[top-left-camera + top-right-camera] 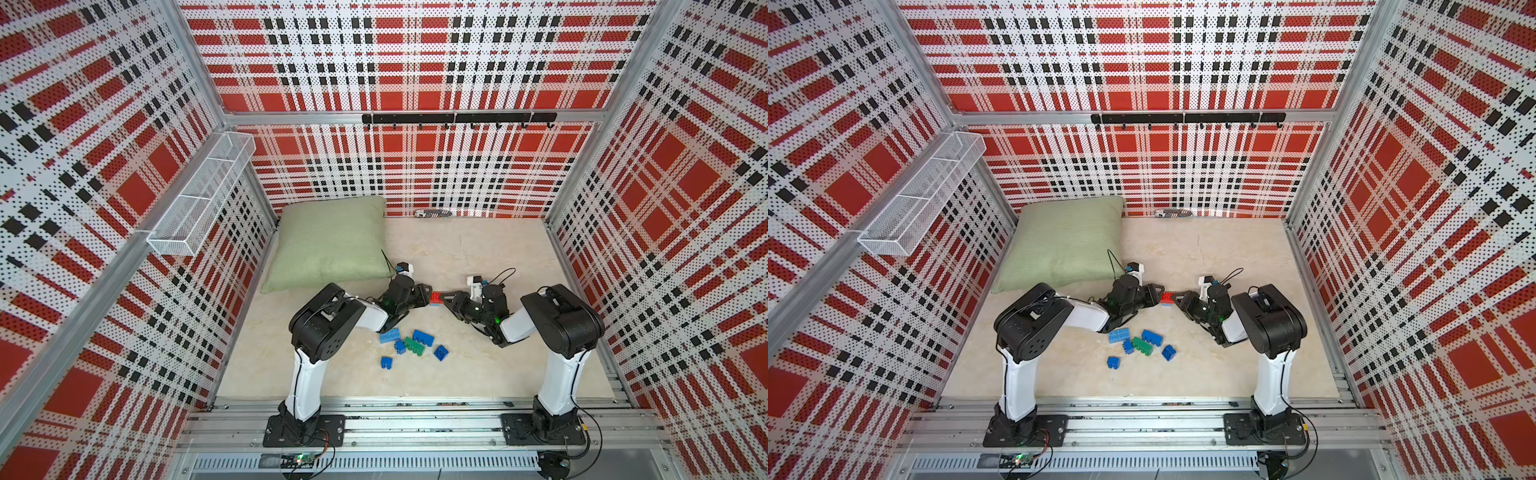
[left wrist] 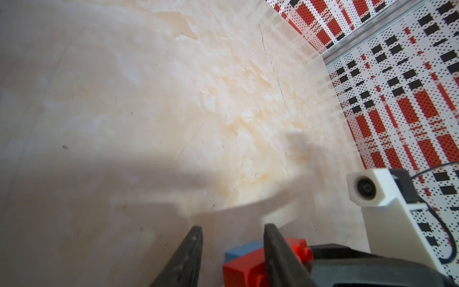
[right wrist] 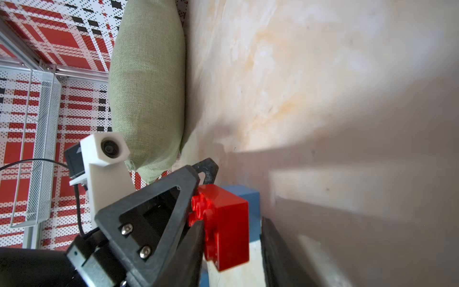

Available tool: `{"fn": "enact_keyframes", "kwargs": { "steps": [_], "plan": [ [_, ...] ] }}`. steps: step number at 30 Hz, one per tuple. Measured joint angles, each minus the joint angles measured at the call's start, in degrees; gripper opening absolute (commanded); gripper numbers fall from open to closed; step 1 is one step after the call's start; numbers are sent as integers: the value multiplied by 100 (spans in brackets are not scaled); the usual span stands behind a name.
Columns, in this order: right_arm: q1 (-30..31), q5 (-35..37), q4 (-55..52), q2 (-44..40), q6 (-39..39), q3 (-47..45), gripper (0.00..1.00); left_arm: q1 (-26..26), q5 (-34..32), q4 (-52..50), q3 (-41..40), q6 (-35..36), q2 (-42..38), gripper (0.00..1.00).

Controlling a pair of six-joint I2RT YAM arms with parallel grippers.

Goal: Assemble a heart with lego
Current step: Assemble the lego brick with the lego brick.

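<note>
At left hand (image 2: 233, 226), red lego brick (image 2: 242, 269).

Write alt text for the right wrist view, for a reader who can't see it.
A red brick against a light blue brick sits between the fingers of the right gripper, with the left gripper at its studded side. Behind lie a green pillow on the tabletop and a white wire basket on the plaid wall.
</note>
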Motion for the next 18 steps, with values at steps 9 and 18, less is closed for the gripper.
{"fn": "enact_keyframes", "kwargs": {
  "steps": [9, 18],
  "plan": [
    [17, 260, -527, -503, 101, -35, 50, 96, -284, -833, 568, 409, -284, 47],
    [24, 380, -1620, -1425, -308, -22, 64, 125, -496, -1176, 407, 686, -1220, 50]
  ]
}}
